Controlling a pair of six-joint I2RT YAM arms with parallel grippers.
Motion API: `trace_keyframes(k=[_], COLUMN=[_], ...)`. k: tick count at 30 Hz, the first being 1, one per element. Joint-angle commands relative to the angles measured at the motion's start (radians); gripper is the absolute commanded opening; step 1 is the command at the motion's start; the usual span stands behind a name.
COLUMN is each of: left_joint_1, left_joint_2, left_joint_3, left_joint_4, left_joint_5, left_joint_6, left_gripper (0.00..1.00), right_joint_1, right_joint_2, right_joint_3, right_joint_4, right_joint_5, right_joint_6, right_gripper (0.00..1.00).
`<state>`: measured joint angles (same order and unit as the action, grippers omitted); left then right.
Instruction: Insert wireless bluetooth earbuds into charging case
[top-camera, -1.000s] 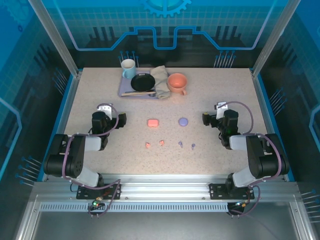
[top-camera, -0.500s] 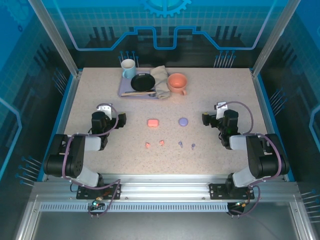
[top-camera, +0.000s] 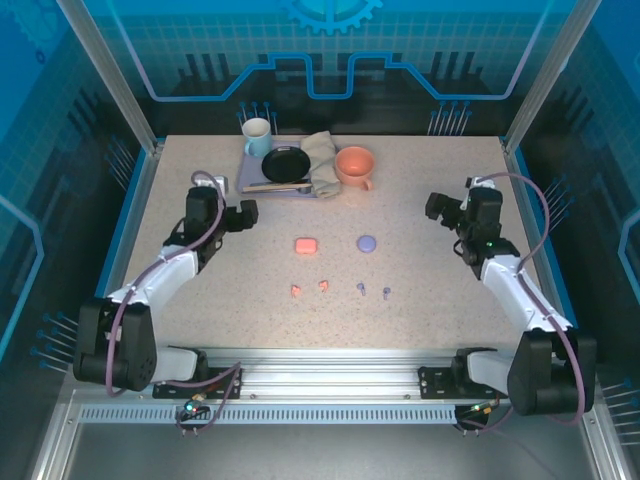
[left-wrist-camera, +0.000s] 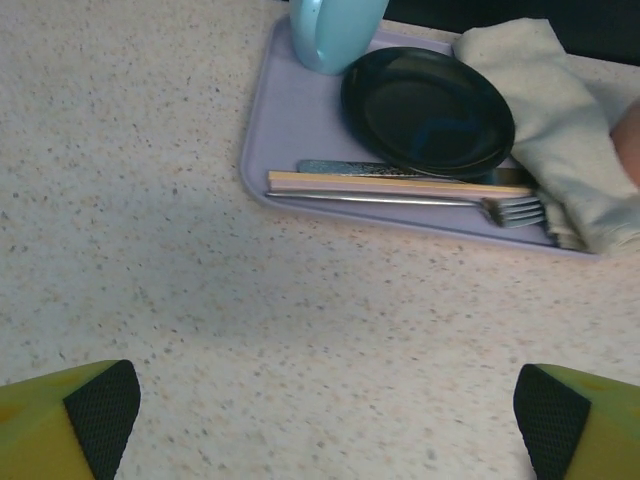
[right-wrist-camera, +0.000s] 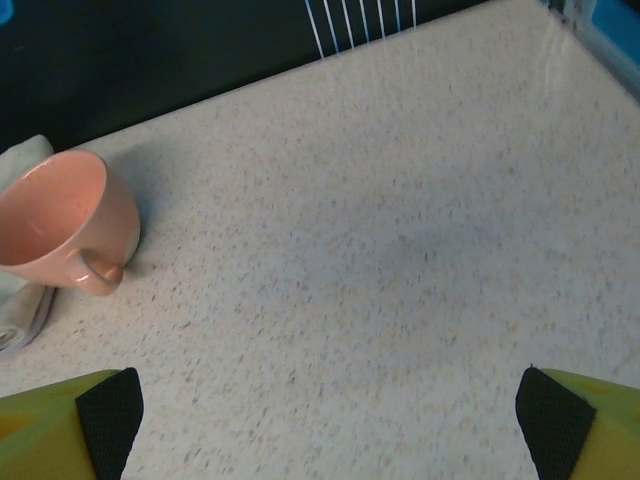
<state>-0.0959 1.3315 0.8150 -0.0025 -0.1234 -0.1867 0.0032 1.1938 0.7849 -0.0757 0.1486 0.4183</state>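
Two coral-pink earbuds (top-camera: 296, 290) (top-camera: 324, 286) and two lilac earbuds (top-camera: 361, 288) (top-camera: 386, 291) lie in a row on the speckled table. Behind them sit a pink charging case (top-camera: 306, 245) and a round lilac case (top-camera: 367, 242), both apparently closed. My left gripper (top-camera: 240, 215) hovers open to the left of the pink case, facing the tray; in its wrist view the left gripper (left-wrist-camera: 325, 420) holds nothing. Right of the lilac case my right gripper (top-camera: 437, 207) is open, and the right gripper (right-wrist-camera: 325, 420) has bare table between its fingers.
A lilac tray (top-camera: 245, 182) at the back holds a blue mug (left-wrist-camera: 335, 30), a black plate (left-wrist-camera: 428, 110), a fork (left-wrist-camera: 420, 202) and a wooden stick (left-wrist-camera: 400, 184). A grey cloth (top-camera: 322, 160) drapes its right end. An orange cup (right-wrist-camera: 60, 220) stands beside it.
Both arms have unfolded from their tucked pose and reached farther back over the table. The left gripper moved toward the tray, the right one back and to the right. Both stayed open.
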Motion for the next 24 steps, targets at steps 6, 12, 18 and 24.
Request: trace_keyframes(k=[6, 12, 18, 24], left_joint_1=[-0.073, -0.157, -0.163, -0.173], left_joint_2=[0.024, 0.07, 0.075, 0.094], left_joint_3=[0.217, 0.296, 0.285, 0.295], left_joint_4=[-0.458, -0.53, -0.499, -0.473], left_joint_5=[0.096, 0.164, 0.225, 0.221], left_joint_6=[-0.319, -0.486, -0.67, -0.722], left_gripper=[0.99, 0.99, 0.99, 0.99], right_joint_1=[0.1, 0.31, 0.435, 0.484], right_joint_2=[0.12, 0.33, 0.559, 0.706], right_joint_3=[0.275, 0.462, 0.663, 0.788], right_joint_4=[-0.533, -0.671, -0.836, -0.917], right_joint_5=[-0.257, -0.196, -0.067, 0.002], right_joint_6=[0.248, 0.419, 0.535, 0.573], right_gripper=[0.91, 0.88, 0.87, 0.87])
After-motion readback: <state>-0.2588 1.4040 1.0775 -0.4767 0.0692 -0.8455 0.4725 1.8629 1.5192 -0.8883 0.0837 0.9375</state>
